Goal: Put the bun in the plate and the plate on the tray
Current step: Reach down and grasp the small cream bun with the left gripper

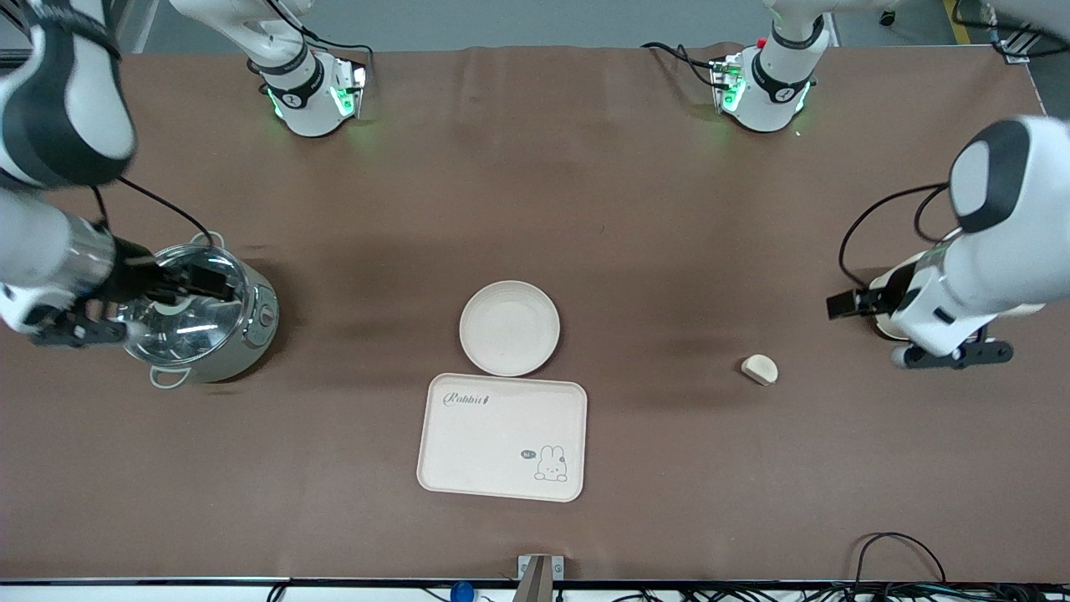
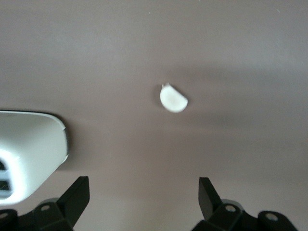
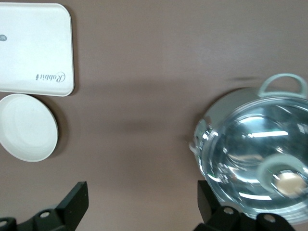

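Our left gripper [image 2: 143, 197] hangs open near the bun [image 1: 760, 369], not yet lined up to grab it. The empty plate [image 1: 509, 327] touches the tray [image 1: 501, 436]. Our right gripper [image 3: 142, 199], also open, waits over the lidded pot [image 1: 201, 322].

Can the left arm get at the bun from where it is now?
Probably yes. The left gripper hangs open over bare table at the left arm's end, and the bun lies alone on the cloth close by, with nothing around it. The plate and tray sit well clear.
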Controlling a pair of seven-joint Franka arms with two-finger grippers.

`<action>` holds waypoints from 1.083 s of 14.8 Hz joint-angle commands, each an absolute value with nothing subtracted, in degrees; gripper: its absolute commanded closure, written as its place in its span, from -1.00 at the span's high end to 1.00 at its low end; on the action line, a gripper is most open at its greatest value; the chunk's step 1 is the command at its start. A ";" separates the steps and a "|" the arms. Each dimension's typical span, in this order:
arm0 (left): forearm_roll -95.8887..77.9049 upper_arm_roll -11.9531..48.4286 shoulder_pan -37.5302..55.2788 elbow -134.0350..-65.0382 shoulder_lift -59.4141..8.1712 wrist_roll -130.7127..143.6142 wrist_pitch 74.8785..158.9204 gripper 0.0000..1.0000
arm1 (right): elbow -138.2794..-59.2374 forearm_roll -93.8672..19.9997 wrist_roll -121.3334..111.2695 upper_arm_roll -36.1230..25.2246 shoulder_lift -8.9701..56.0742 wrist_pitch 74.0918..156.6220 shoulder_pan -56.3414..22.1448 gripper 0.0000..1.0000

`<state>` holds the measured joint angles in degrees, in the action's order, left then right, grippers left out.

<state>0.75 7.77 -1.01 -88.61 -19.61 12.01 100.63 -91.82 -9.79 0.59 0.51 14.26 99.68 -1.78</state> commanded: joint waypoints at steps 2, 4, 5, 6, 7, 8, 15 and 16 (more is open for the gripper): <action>1.32 8.00 -0.79 -92.27 -24.78 18.18 111.49 1.00 | -102.02 -14.49 0.97 0.26 13.36 109.40 -2.99 1.00; 1.14 8.00 -0.79 -94.56 -27.23 24.48 116.26 1.00 | -105.98 -16.25 0.88 0.35 13.45 113.10 -3.95 1.00; 1.14 8.09 -0.70 -95.27 -28.38 27.57 117.58 1.00 | -108.08 -17.30 0.79 0.35 13.45 115.12 -4.13 1.00; 1.14 8.09 -0.53 -95.45 -29.52 30.03 118.55 1.00 | -110.19 -18.36 0.70 0.35 13.45 117.14 -4.22 1.00; 1.14 8.09 -0.44 -95.36 -30.66 32.58 119.00 1.00 | -112.48 -20.37 0.62 0.44 13.45 119.25 -4.74 1.00; 0.79 8.17 -0.53 -95.27 -31.89 35.65 119.96 1.00 | -114.41 -22.22 0.44 0.44 13.45 121.53 -5.70 1.00; 0.97 8.53 2.19 -95.71 -37.70 51.50 125.59 1.00 | -124.96 -31.90 0.44 0.44 14.94 136.46 -16.06 1.00; 1.31 8.53 2.20 -95.80 -38.23 51.50 125.68 1.00 | -125.94 -34.17 0.44 0.44 15.38 139.71 -18.43 1.00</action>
